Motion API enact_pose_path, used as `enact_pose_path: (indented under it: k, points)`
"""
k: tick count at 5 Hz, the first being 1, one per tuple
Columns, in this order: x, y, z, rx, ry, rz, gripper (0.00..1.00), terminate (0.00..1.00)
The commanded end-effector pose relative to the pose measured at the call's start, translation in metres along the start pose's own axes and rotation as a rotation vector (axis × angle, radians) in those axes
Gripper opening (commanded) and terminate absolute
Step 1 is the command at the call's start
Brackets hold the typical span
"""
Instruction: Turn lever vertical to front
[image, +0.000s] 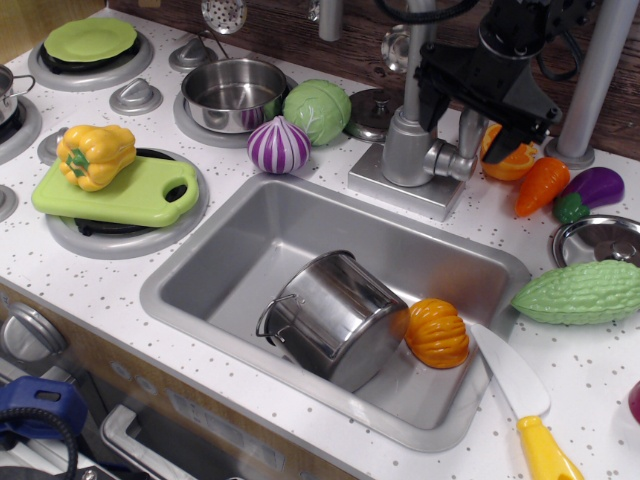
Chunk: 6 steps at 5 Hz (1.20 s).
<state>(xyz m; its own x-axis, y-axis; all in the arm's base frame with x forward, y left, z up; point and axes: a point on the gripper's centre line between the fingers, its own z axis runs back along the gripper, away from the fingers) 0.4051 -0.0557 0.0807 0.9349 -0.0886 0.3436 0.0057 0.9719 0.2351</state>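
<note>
The silver faucet body (405, 150) stands on its square base behind the sink. The lever (467, 140) is a small silver bar on a stubby hub on the body's right side, and it stands roughly upright. My black gripper (476, 125) hangs just above and behind the lever. Its jaws are spread wide and hold nothing. The left finger (428, 85) is beside the spout pipe (415, 50) and the right finger (525, 135) is over the orange toy. No finger touches the lever.
The sink (250, 225) holds a tipped steel pot (335, 315) and an orange pumpkin (437, 333). A carrot (541, 185), an eggplant (592, 185) and a thick grey pole (600, 70) are to the right. An onion (279, 145) and a cabbage (317, 111) are to the left.
</note>
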Motion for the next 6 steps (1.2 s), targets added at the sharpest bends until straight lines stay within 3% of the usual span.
enact_pose_path:
  k: [1,2,4,6]
  points:
    - [0.026,0.005,0.028,0.008,-0.097,0.003,1.00,0.00]
    - [0.028,0.004,0.024,-0.002,-0.104,0.013,0.00,0.00]
    - [0.031,0.004,0.017,-0.046,-0.086,0.029,0.00,0.00]
    - [0.003,-0.010,0.028,-0.027,0.118,0.085,0.00,0.00]
